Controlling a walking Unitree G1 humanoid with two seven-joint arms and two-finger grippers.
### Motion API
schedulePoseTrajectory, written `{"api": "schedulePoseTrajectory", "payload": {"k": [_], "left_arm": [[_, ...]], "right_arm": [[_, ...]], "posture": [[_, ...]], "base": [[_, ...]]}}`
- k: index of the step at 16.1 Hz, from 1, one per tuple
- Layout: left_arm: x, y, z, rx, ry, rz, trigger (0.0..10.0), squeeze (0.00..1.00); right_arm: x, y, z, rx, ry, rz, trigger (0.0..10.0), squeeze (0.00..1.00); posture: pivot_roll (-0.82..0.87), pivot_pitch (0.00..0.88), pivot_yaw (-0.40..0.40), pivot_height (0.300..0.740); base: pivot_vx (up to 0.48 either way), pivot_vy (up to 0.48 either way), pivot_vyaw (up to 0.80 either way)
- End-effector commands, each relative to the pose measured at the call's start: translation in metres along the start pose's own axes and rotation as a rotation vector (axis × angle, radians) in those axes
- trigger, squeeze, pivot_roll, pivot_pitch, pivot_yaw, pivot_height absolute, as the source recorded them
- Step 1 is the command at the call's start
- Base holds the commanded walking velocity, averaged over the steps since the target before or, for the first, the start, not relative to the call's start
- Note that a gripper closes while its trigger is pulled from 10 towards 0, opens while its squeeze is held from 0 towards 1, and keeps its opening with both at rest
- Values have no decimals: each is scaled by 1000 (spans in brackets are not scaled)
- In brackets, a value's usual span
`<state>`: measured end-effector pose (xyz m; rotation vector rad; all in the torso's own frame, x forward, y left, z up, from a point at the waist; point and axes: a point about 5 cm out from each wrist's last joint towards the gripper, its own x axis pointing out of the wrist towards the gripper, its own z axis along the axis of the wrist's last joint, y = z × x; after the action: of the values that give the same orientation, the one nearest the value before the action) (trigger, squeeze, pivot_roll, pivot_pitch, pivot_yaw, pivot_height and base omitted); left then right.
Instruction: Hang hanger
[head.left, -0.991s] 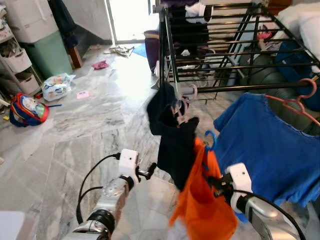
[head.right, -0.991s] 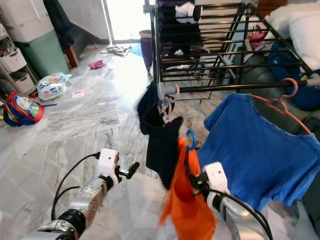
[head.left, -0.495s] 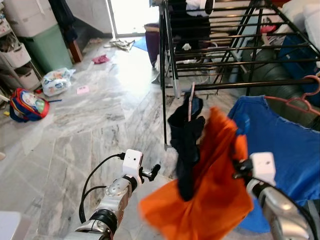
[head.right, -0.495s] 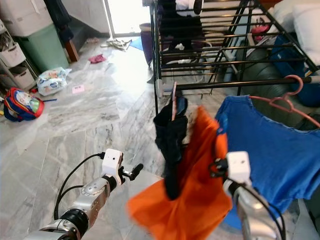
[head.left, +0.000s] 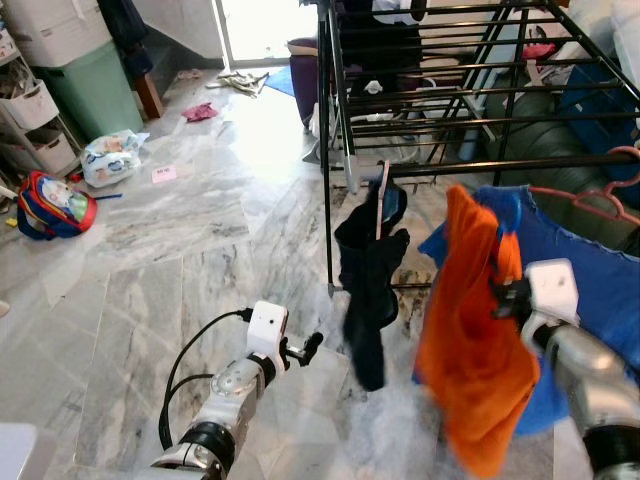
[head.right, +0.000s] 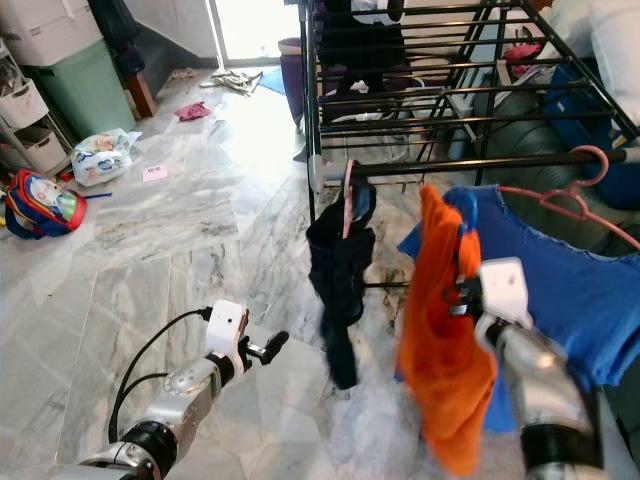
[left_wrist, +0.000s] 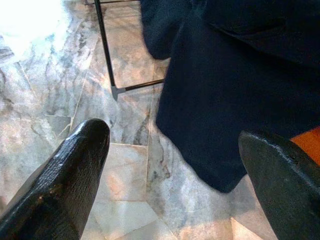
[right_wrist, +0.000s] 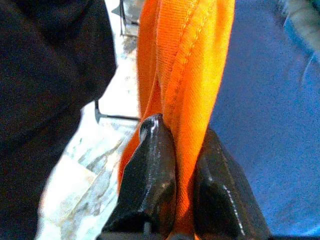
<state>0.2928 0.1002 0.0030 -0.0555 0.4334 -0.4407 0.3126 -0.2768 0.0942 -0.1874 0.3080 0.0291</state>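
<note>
1. The orange cloth garment (head.left: 470, 340) hangs lengthwise top to bottom, its upper end raised toward the black metal rail of the drying rack (head.left: 520, 165) and its loose lower end pointing at the floor; it is to the right of centre, near the robot.
2. The right gripper (right_wrist: 175, 150) has its two black fingers closed tight on a bunched fold of this orange garment, with only cloth between them.
3. A small piece of blue hook (head.right: 462, 205) shows at the top of the orange garment, just below the rail; whether it touches the rail cannot be told, and the rest of the hanger is hidden by the cloth.
4. The left gripper (left_wrist: 175, 165) is wide open and holds nothing, low over the grey marble floor (head.left: 180, 250), near the hem of the dark navy garment (head.left: 370, 270).
5. That navy garment hangs from the rail on a pink hanger (head.left: 383, 190), left of the orange one.
6. The blue T-shirt (head.left: 590, 270) on a salmon-pink hanger (head.left: 605, 195) hangs right of the orange garment; it is cut off at the right edge.
7. The orange garment's lower edge is blurred.
8. No writing can be read.
</note>
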Motion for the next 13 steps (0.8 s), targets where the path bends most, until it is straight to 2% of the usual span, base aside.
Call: {"api": "schedulePoseTrajectory", "payload": {"k": [1,5,7,10,13], "left_arm": [[-1,2,0,14,-4,-2,10000,0],[-4,6,-1,13,-7,3,10000,0],[-4,7,0,17,-5,2,10000,0],[-3,7,1,24,-4,-4,10000,0],[-3,7,1,26,-2,-10,10000,0]], "right_arm": [[5,-7,18,-16,-52,-10,10000,0],[17,-16,49,-29,-101,-12,10000,0],[23,-18,58,-33,-91,-18,10000,0],[35,-10,73,7,-88,-1,10000,0],[42,-3,76,47,-50,-2,10000,0]], "posture": [[-93,88,59,740],[-75,94,63,740],[-74,94,68,740],[-69,96,74,740],[-57,94,73,740]], "base": [[0,0,0],[0,0,0],[0,0,0],[0,0,0],[0,0,0]]}}
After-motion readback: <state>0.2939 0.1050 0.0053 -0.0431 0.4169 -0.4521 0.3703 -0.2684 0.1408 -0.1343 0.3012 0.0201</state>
